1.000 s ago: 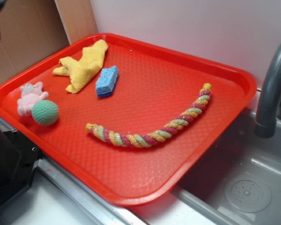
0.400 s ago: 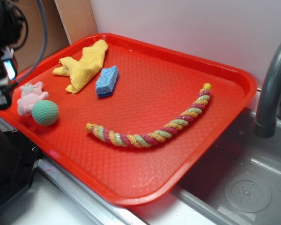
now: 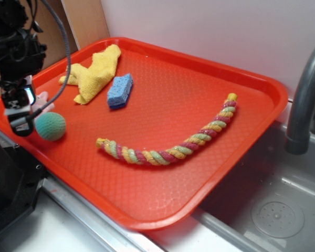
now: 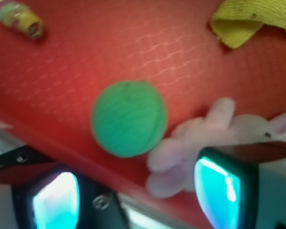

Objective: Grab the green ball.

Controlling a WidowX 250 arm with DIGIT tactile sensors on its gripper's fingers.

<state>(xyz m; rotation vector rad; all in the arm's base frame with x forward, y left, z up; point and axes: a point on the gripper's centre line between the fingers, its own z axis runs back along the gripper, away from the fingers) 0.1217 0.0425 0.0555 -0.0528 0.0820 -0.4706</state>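
The green ball (image 3: 50,126) is a small teal knitted sphere lying on the red tray (image 3: 199,84) near its left front edge. In the wrist view the green ball (image 4: 129,119) sits above the middle of the gap between my fingers. My gripper (image 3: 21,113) hangs just left of the ball, above the tray's left rim, and covers most of the pink plush bunny (image 3: 42,98). My gripper (image 4: 136,195) is open and empty. The bunny (image 4: 214,138) lies against the ball's right side in the wrist view.
A yellow cloth (image 3: 92,73) and a blue sponge (image 3: 119,90) lie at the tray's back left. A multicoloured rope (image 3: 173,144) curves across the middle. A grey faucet (image 3: 304,100) and sink (image 3: 273,210) are on the right.
My gripper has come in from the upper left and dropped down to the tray's left rim, now covering the pink bunny beside the ball. The ball has not moved.
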